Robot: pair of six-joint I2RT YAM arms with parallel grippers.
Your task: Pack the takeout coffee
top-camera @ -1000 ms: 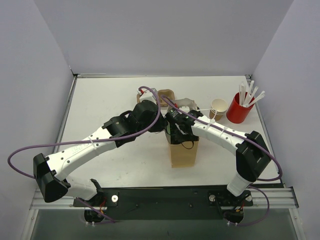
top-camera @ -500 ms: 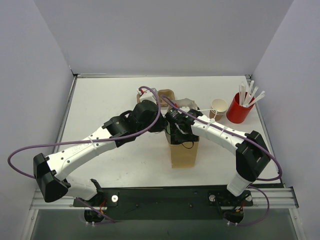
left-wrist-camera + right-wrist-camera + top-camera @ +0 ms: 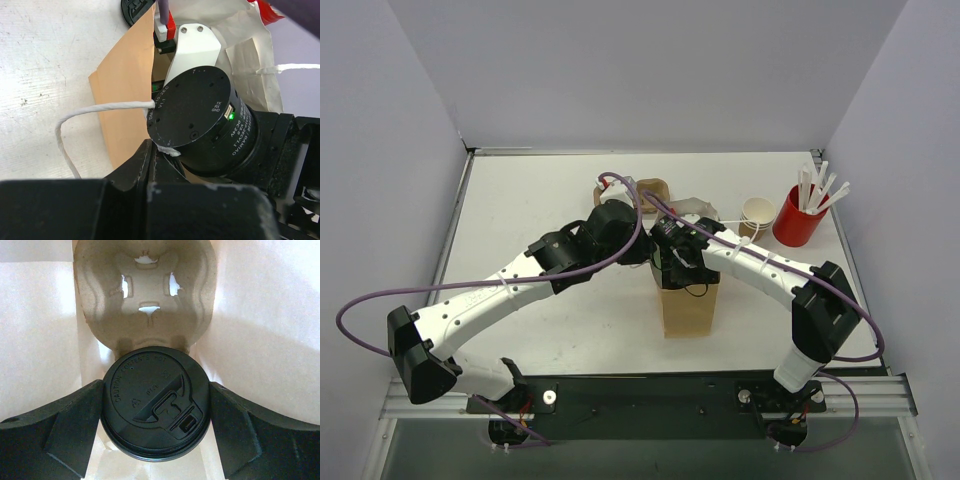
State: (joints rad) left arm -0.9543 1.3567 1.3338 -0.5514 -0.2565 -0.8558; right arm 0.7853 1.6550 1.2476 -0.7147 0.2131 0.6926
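Note:
The takeout coffee (image 3: 155, 407), seen from above by its round black lid, sits low inside the brown paper bag (image 3: 688, 310), in front of a moulded pulp carrier (image 3: 145, 300). My right gripper (image 3: 156, 415) reaches down into the bag, and its black fingers (image 3: 65, 435) press against both sides of the lid. In the top view its wrist covers the bag's mouth, so the cup is hidden there. My left gripper (image 3: 152, 150) is shut on the bag's white cord handle (image 3: 100, 111) at the bag's left rim.
A stack of tan paper cups (image 3: 756, 215) and a red cup of white sticks (image 3: 798, 220) stand at the back right. A cardboard carrier (image 3: 653, 190) lies behind the bag. Both arms cross closely over the bag.

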